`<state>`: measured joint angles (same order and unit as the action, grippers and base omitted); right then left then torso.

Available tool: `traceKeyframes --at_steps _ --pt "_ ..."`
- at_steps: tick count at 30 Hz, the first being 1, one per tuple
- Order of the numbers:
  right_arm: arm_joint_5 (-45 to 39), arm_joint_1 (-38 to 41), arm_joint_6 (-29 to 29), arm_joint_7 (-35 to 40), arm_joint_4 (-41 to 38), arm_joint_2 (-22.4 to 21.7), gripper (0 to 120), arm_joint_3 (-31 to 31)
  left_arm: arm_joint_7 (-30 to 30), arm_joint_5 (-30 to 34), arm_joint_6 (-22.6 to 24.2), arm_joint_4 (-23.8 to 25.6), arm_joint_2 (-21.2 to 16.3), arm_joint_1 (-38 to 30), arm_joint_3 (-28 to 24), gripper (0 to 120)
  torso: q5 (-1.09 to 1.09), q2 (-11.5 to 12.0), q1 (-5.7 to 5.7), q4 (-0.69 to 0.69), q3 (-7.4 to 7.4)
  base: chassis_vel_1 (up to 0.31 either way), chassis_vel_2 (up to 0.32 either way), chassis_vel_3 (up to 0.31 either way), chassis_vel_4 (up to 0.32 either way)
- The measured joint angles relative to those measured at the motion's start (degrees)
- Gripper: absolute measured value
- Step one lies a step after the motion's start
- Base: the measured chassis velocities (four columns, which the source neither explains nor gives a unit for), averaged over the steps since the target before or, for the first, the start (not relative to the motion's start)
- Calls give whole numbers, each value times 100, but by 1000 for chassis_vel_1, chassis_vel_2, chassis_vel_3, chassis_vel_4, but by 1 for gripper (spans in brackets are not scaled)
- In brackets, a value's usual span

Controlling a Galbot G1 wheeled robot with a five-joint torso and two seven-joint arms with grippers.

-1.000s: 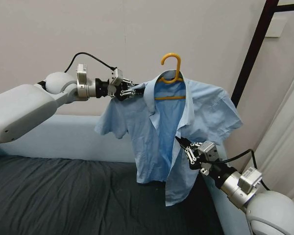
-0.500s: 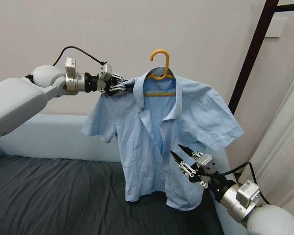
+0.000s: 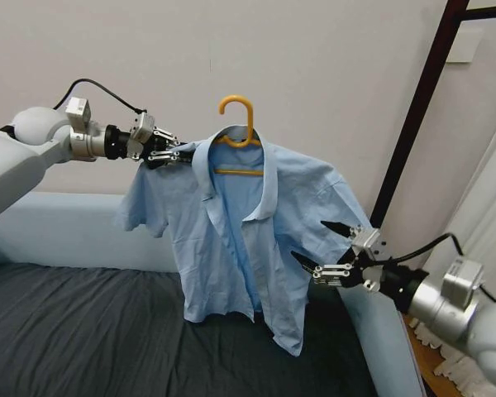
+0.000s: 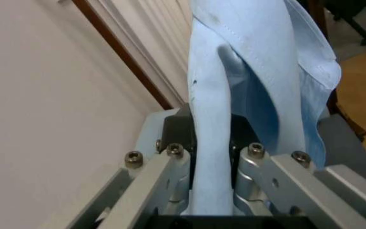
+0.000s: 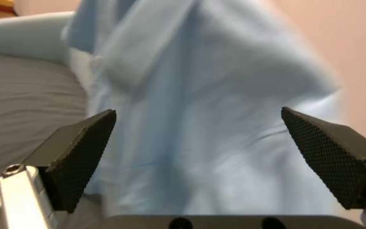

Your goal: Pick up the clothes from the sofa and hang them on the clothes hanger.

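A light blue short-sleeved shirt [image 3: 248,240] hangs on an orange hanger [image 3: 238,132], held up in the air above the sofa. My left gripper [image 3: 167,155] is shut on the shirt's shoulder at upper left; in the left wrist view the blue cloth [image 4: 211,143] runs between its fingers [image 4: 170,164]. My right gripper [image 3: 324,246] stands open at lower right, just off the shirt's front and free of it. The right wrist view has the shirt [image 5: 196,119] close ahead, with both fingertips [image 5: 84,152] spread wide.
A sofa with a dark grey seat [image 3: 83,339] and a pale blue back [image 3: 66,231] lies below. A dark pole [image 3: 413,116] of the clothes rack rises at right against the wall. A pale curtain [image 3: 488,223] hangs at far right.
My left arm has carried the shirt and hanger leftward. My right gripper has let go of the shirt's front edge, opened wide and drawn off to the right.
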<state>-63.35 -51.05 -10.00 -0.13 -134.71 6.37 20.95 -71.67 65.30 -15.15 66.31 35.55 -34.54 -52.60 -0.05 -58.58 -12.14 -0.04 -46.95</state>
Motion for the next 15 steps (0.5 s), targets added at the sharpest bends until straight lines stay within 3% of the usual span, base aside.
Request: traceKeyframes --at_steps 2,7,11,15 --pt "-349 38 -77 -445 280 -256 98 459 -100 -76 -1 85 25 131 86 8 -1 0 0 -6 0 0 0 0 0" --pt "-731 72 -214 -1032 635 -693 89 953 -212 -181 -1 286 74 335 263 8 4 0 -1 -4 -1 0 0 0 0" --pt "-914 71 -304 -1299 723 -1086 99 1113 -263 -185 0 320 273 388 312 8 0 0 0 -1 -1 0 0 0 0" --pt "-1010 27 -412 -1453 685 -1331 100 1144 -275 -169 2 378 455 427 315 8 2 0 0 -7 -1 0 0 0 0"
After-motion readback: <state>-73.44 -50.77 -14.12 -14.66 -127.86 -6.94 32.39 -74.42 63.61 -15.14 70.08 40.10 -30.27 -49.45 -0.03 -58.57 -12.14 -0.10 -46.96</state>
